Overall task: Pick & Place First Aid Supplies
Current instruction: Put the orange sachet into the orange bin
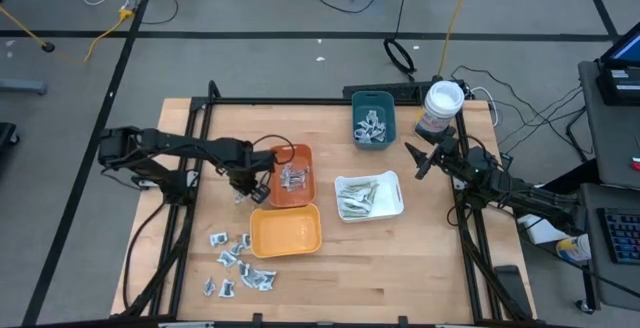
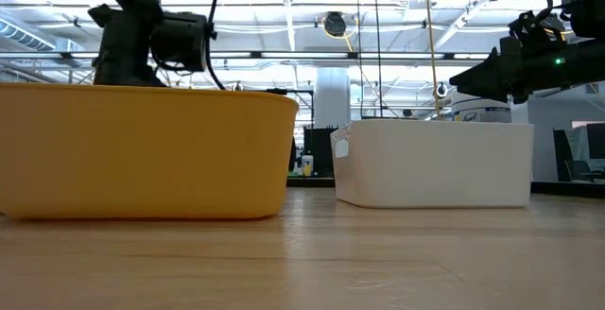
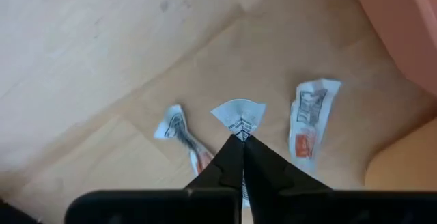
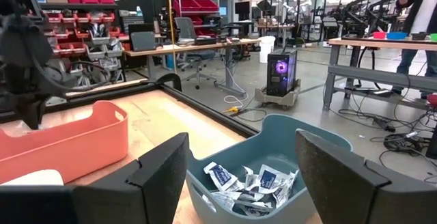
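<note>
Left pincer (image 3: pixel 240 142) is pinched shut on a small white packet (image 3: pixel 238 117) sitting on the desk (image 3: pixel 95 39), two more packets either side. I'd lift straight up, slowly. Right pincer (image 4: pixel 235 169) waits wide open above the teal tray (image 4: pixel 328 145).

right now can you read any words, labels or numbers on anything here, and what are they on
No text here can be read.
Packet pinched in the left jaws: dark print, too blurred to read.
Packets in the teal tray: blue marks, too small to read.
White tub: blue label, too small to read.
Trays: no writing visible.
</note>
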Controlling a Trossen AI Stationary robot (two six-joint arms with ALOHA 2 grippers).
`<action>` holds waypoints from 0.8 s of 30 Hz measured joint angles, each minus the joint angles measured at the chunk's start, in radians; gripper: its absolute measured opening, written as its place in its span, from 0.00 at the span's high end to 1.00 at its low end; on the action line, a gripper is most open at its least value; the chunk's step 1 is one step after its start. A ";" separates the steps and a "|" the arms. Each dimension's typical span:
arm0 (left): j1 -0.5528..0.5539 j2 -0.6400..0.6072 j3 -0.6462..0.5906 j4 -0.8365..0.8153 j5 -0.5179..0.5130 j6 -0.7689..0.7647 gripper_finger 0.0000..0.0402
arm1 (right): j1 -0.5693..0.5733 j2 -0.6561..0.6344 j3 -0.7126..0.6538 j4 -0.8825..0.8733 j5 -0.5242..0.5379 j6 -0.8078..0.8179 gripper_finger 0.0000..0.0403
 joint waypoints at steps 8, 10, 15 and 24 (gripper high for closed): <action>-0.008 -0.056 0.024 -0.091 0.044 -0.021 0.99 | 0.000 0.000 0.000 0.000 0.000 0.000 0.35; -0.011 -0.054 0.061 -0.126 0.023 -0.006 0.99 | 0.000 0.000 0.000 0.002 0.000 0.000 0.35; 0.006 0.009 0.204 -0.187 -0.005 0.073 0.99 | 0.000 0.000 0.000 0.001 0.000 0.000 0.35; 0.043 0.208 0.509 -0.337 -0.007 0.222 0.99 | 0.000 0.000 0.000 0.000 0.000 0.000 0.35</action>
